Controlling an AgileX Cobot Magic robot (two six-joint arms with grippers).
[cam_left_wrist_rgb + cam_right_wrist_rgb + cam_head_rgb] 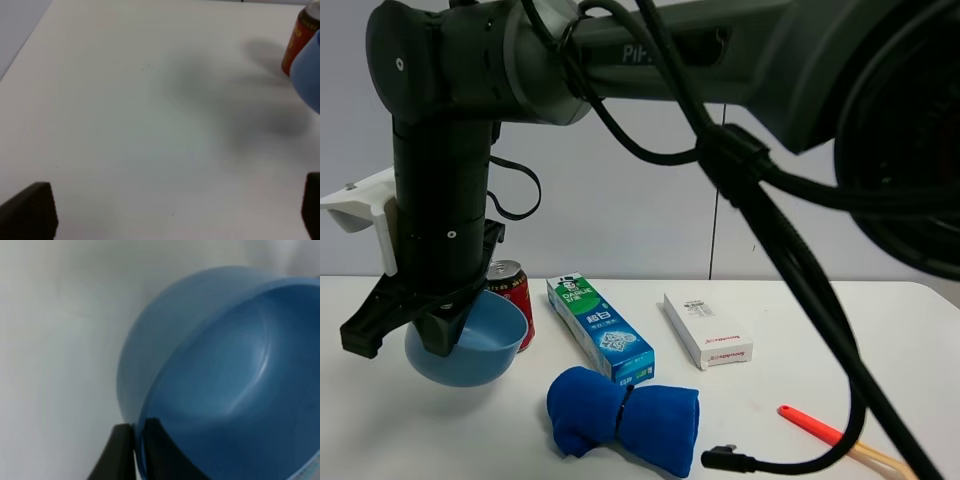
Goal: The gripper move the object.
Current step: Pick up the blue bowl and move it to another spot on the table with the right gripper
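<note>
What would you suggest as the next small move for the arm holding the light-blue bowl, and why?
Probably lower the light-blue bowl onto the table in front of the red can. The right end effector is shut on its rim, the bowl is tilted, and the can stands close behind it.

Tilted light-blue bowl [470,350], its rim pinched by the right pincer [136,429].
</note>
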